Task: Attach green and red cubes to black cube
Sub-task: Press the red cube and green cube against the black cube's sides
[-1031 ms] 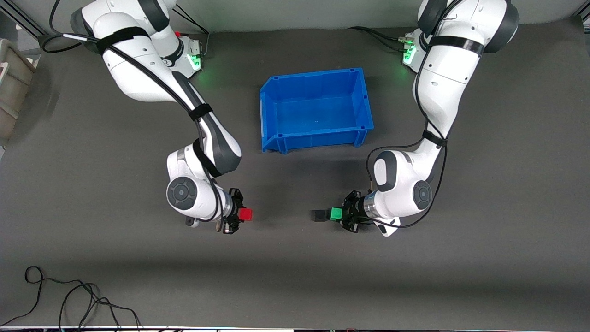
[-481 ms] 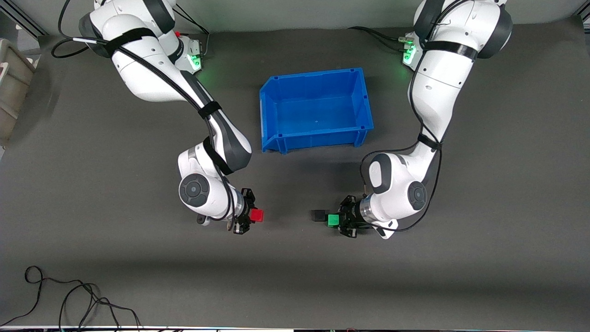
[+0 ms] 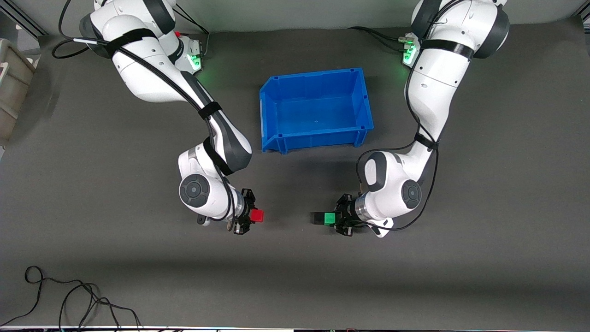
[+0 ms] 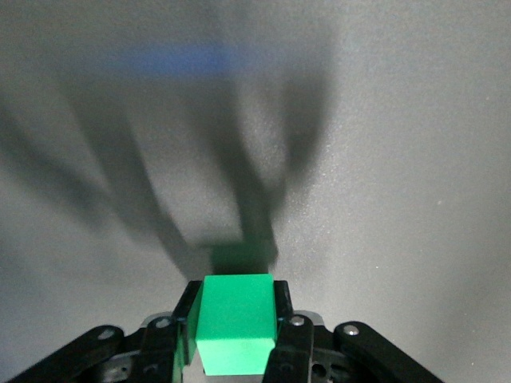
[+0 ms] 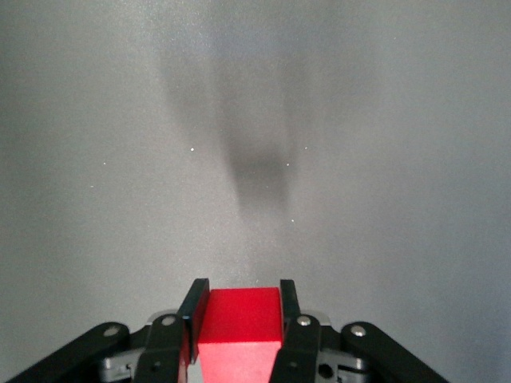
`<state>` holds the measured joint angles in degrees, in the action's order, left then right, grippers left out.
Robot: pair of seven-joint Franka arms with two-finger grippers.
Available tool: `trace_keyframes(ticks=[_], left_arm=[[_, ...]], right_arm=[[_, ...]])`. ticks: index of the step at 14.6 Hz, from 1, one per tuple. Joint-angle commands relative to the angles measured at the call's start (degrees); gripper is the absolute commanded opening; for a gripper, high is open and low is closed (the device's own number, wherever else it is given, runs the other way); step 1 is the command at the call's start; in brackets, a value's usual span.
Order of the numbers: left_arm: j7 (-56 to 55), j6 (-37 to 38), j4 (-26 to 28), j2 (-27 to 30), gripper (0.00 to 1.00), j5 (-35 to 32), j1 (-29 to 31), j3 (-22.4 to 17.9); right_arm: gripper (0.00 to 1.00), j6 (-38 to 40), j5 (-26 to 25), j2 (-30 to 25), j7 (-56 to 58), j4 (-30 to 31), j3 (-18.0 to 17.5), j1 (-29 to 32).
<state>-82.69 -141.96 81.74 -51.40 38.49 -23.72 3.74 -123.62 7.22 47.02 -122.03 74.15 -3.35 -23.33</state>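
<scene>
Both arms are in play. The left gripper [image 3: 333, 218] is clamped on the green cube [image 3: 329, 218], fingers pinching its 2 side faces so the leading face stays bare; that face sits right against the black cube [image 3: 317, 217], touching as far as the front view shows. It looks like the join is being made now. The right gripper [image 3: 251, 216] is clamped on the red cube [image 3: 257, 215] the same way, free face aimed toward the black cube, well apart from it, likely next to close in. Everything sits over a dark grey mat [image 3: 295, 267]. An empty blue bin [image 3: 316, 110] stands between the arms' bases; loose black cable [image 3: 69, 295] lies at the mat's near edge.
</scene>
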Motion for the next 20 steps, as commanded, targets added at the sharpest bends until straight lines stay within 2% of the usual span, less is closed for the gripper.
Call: trace_keyframes(ticks=[1, 5, 7, 9, 20], left_arm=[[-3.35, 2.30, -1.06, -0.11, 0.00, -1.48, -0.98, -1.28], [-10.11, 4.75, -2.54, 0.59, 0.00, -5.87, -0.98, -1.10], [-10.65, 7.74, -5.26, 1.12, 0.00, -5.18, -0.98, -0.84], [-13.36, 9.33, -7.46, 1.21, 0.00, -5.61, -0.89, -0.84], [-15.05, 9.24, -7.65, 0.68, 0.00, -5.62, -3.52, -0.84]], right_arm=[[0.00, 0.23, 0.78, 1.14, -1.29, -1.82, 0.10, -0.32], [0.00, -3.54, 0.78, 2.72, -4.70, -2.00, -1.12, -0.32], [0.00, -5.48, 0.78, 3.86, -5.59, -2.26, -2.70, -0.58], [0.00, -5.66, 0.52, 4.48, -7.08, -2.52, -2.71, -1.98], [0.00, -5.58, -0.01, 4.13, -10.25, -2.35, -2.53, -5.33]])
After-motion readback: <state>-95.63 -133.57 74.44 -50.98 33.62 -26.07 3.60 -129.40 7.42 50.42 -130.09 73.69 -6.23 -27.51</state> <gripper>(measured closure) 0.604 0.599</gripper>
